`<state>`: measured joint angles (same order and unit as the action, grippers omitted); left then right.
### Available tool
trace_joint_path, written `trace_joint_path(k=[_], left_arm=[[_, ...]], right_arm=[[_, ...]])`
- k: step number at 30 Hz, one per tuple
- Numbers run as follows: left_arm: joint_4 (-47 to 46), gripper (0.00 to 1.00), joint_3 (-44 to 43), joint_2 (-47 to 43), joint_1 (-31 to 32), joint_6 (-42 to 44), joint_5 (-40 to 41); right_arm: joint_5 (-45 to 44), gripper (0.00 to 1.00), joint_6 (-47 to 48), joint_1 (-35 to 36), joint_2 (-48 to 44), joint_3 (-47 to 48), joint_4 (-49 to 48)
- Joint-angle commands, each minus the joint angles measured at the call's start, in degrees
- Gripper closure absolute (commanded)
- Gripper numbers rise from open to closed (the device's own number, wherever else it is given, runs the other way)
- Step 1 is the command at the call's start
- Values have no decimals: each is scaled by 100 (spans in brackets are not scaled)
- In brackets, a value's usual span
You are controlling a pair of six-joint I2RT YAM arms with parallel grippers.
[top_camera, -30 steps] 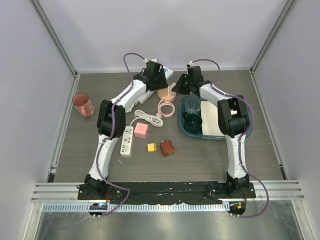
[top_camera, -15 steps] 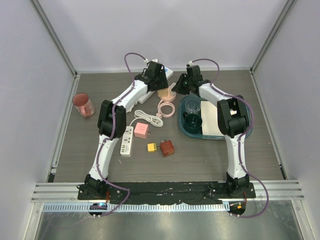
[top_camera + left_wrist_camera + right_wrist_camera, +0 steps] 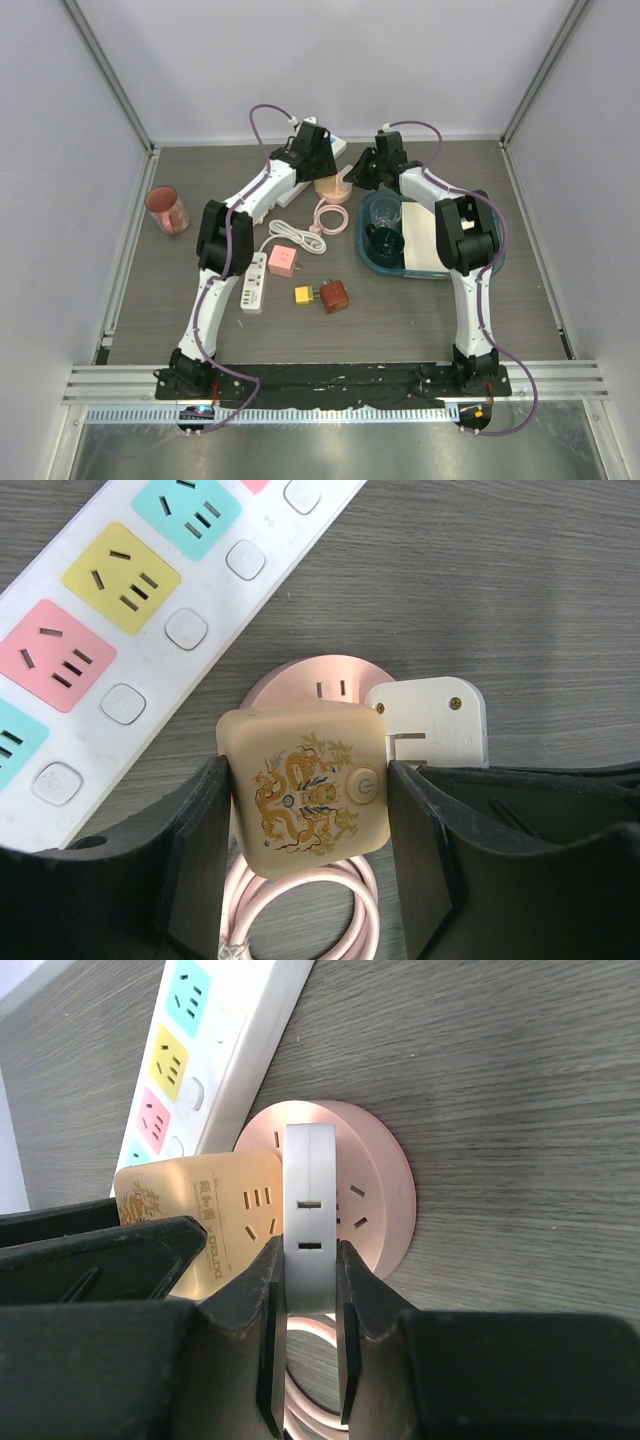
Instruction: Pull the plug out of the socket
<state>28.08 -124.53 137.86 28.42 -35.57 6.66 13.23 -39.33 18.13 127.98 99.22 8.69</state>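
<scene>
A round pink socket [image 3: 336, 188] lies at the back of the table, its pink cord [image 3: 333, 215] coiled beside it. A beige cube adapter [image 3: 305, 790] with a dragon print sits on the socket [image 3: 310, 675], and my left gripper [image 3: 310, 825] is shut on the cube's two sides. A flat white plug [image 3: 310, 1210] stands in the socket [image 3: 385, 1190] next to the cube [image 3: 215, 1205]. My right gripper [image 3: 310, 1275] is shut on the white plug [image 3: 428, 720], one pad on each flat face. Both grippers [image 3: 318, 165] [image 3: 362, 172] meet over the socket.
A white power strip [image 3: 130, 610] with coloured outlets lies just behind the socket. A teal tray [image 3: 395, 264] holds a glass [image 3: 383, 212] and a dark cup [image 3: 385, 243]. Nearer me lie another white strip [image 3: 253, 285], a pink adapter [image 3: 284, 262], a yellow adapter [image 3: 303, 295] and a red-brown one [image 3: 334, 296]. A red cup [image 3: 167, 210] stands at the left.
</scene>
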Motion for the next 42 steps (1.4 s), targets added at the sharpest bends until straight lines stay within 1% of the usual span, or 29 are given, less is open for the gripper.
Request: trace_joint_path(k=[1,5,10,12,15,21,29,31,34,38,42], left_arm=[[796,82,122,399,84,191,257],[761,82,166,417,93,191,240],[743,83,192,417,84,165,240],[752,83,192,408,84,165,248],[735,82,210,399,84,156,266],[778,82,166,461,84,138,284],[805,83,219,478,84,103,292],[787,83,245,461,84,103,301],[778,83,271,452,84,112,319],[787,83,289,443,93,112,319],[787,82,254,373,75,138,319]], right_arm=[[479,99,-462,24,-652,264,-1283],[329,99,187,59,-643,484,-687],[180,99,636,111,-669,607,-368],[83,99,960,217,-643,773,-79],[65,99,1199,296,-555,1125,220],[-102,99,1183,305,-608,1153,256],[-303,99,427,147,-757,836,-25],[-514,99,435,173,-801,801,1],[-427,99,374,191,-854,757,-86],[-436,99,567,261,-845,853,80],[-1014,99,707,156,-880,792,317]])
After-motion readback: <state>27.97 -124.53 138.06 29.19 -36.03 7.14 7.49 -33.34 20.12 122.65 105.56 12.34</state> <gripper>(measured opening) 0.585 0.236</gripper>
